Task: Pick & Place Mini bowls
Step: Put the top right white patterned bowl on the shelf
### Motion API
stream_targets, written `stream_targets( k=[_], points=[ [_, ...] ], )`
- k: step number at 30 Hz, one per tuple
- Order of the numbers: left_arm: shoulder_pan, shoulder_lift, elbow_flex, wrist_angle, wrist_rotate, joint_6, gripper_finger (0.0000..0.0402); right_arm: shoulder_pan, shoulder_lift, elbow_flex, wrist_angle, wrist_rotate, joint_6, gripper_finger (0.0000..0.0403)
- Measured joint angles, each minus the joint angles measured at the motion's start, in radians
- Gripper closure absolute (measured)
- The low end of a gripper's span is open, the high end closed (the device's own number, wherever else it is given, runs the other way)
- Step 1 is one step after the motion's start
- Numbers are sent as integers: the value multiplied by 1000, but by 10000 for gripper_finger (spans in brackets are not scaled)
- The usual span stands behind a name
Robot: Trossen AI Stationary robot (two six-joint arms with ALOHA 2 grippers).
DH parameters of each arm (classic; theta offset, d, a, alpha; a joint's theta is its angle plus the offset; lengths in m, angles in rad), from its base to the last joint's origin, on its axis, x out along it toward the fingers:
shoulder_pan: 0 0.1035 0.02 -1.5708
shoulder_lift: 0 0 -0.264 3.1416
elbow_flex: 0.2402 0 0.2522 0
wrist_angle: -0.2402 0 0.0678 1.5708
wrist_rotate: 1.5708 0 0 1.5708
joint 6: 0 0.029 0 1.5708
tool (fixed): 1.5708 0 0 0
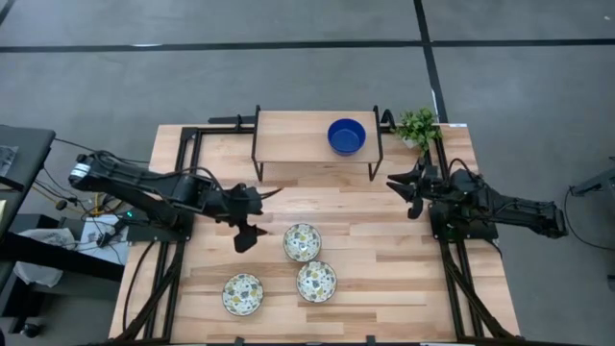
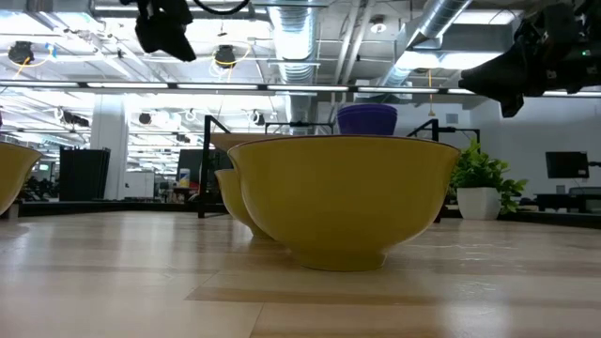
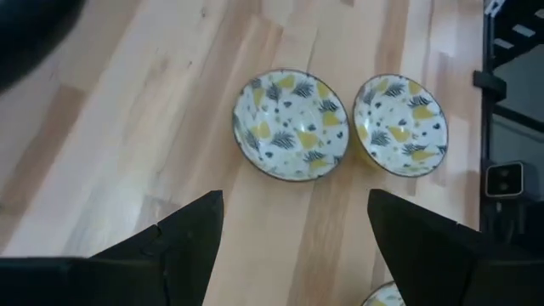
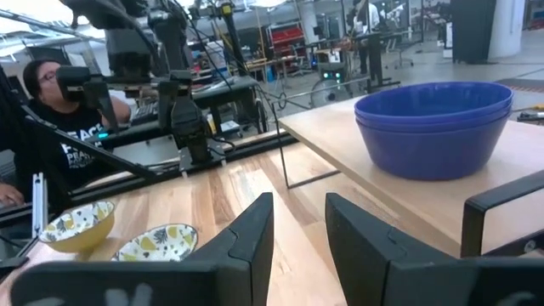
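Note:
Three white mini bowls with a yellow and green leaf pattern stand on the table: one [image 1: 302, 242] near the middle, one [image 1: 316, 281] in front of it, one [image 1: 243, 294] nearer the left. Blue mini bowls [image 4: 433, 127] sit stacked on a raised wooden shelf [image 1: 298, 144] at the back. My left gripper [image 1: 261, 219] hangs open above the table, just left of the middle bowl [image 3: 291, 126], tilted down toward it. My right gripper [image 4: 299, 238] stands open and level at the right, off the shelf's right end, with nothing between its fingers.
A small green plant [image 1: 418, 125] in a white pot stands at the back right corner beside the shelf. Black frame rails [image 1: 452, 259] run along the table's left and right sides. A person [image 4: 51, 110] sits beyond the table's left side.

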Motion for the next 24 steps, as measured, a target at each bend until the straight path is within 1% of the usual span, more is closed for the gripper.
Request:
stream_targets(
  k=[4, 14, 20, 24],
  points=[
    [-4, 22, 0, -3, 2, -2, 111, 0, 0, 0, 1, 0, 0, 305],
    [14, 127, 0, 10, 5, 8, 111, 0, 0, 0, 3, 0, 0, 305],
    [43, 175, -1, 94, 3, 9, 111, 0, 0, 0, 3, 0, 1, 305],
    [69, 198, -1, 134, -31, 44, 111, 0, 0, 0, 3, 0, 1, 305]
  ],
)
